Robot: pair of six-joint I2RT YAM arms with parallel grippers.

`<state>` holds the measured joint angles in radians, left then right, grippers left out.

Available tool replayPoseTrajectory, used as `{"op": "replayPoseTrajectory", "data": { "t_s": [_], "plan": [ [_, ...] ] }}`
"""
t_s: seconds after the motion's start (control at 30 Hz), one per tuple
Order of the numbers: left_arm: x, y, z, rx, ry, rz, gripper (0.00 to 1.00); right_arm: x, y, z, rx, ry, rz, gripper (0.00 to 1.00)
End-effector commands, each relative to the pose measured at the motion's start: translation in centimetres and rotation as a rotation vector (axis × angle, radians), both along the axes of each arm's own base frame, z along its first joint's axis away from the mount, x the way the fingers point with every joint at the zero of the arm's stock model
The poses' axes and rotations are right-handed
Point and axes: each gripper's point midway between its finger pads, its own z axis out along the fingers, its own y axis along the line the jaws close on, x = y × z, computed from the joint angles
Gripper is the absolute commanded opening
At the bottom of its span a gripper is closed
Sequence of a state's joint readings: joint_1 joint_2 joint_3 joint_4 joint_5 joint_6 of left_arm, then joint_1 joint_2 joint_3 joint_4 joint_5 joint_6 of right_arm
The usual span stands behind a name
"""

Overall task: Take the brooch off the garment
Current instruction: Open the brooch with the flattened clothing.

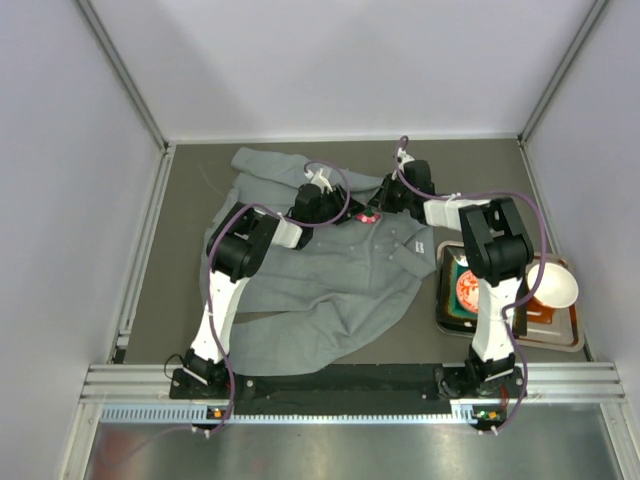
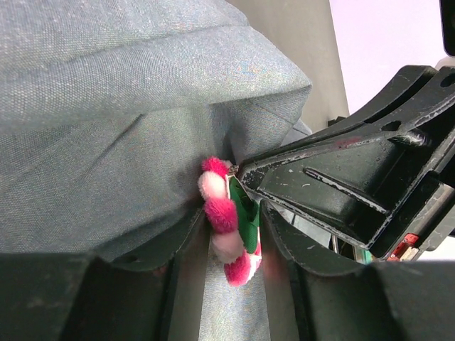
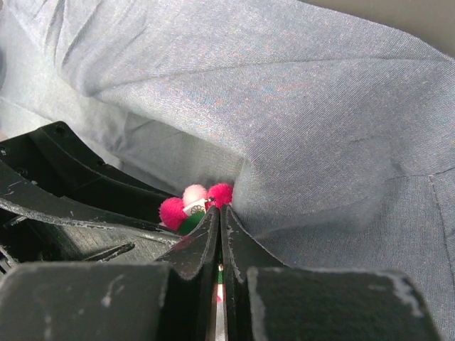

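Counted: one pink fuzzy flower brooch (image 1: 368,215), one rumpled grey cloth garment (image 1: 330,290), two grippers, one metal tray (image 1: 576,341), one white bowl (image 1: 553,285).
Brooch sited on garment's far half.
Bare table (image 1: 180,270) left of garment; tray just beside garment's right edge.
Left gripper (image 2: 233,234): jaws apart, flanking brooch, clamping not determinable.
Right gripper (image 3: 219,213): jaws pressed together at brooch's edge.
Green backing shown by all views.

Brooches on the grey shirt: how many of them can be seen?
1. The brooch sits near the middle of the garment, between the fingers of the left gripper; the right gripper, shut, meets its edge. Folds may hide others.
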<state>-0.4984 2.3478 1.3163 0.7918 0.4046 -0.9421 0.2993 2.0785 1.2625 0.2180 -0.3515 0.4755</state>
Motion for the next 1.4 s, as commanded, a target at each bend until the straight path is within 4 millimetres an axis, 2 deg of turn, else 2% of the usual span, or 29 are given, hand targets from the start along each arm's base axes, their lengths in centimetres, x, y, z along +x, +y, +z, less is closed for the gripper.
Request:
{"op": "replayPoseTrajectory", "data": {
  "t_s": [0.0,0.1,0.17,0.3,0.7,0.77,0.8,1.13,1.37],
  "plan": [
    [0.1,-0.5,0.3,-0.008,-0.022,-0.02,0.39,0.2,0.4,2.7,0.022,-0.065,0.002,0.0],
    [0.1,-0.8,-0.2,0.007,-0.009,-0.03,0.3,0.1,0.4,2.9,0.024,-0.067,0.002,0.0],
    [0.0,-0.8,-0.4,0.012,-0.002,-0.035,0.15,0.1,0.5,3.1,0.025,-0.073,0.006,0.0],
    [0.0,-0.5,-1.0,0.039,0.004,-0.031,0.0,0.3,0.4,4.1,0.023,-0.092,0.004,0.0],
    [0.1,-0.5,-0.9,0.048,-0.003,-0.036,0.0,0.4,-0.3,5.6,-0.036,-0.135,-0.005,0.14],
    [0.1,-0.6,-0.9,0.053,-0.006,-0.038,0.0,0.6,0.1,5.4,-0.051,-0.127,0.012,0.17],
    [0.2,-0.6,-0.9,0.055,-0.005,-0.038,0.0,0.6,0.1,4.6,-0.062,-0.116,0.014,0.18],
    [0.1,-0.6,-0.9,0.058,-0.006,-0.04,0.0,1.0,1.6,4.3,-0.066,-0.122,0.048,0.23],
    [0.1,-0.6,-0.8,0.058,-0.009,-0.041,0.0,1.3,1.2,3.3,-0.097,-0.098,0.03,0.22]
  ]
}}
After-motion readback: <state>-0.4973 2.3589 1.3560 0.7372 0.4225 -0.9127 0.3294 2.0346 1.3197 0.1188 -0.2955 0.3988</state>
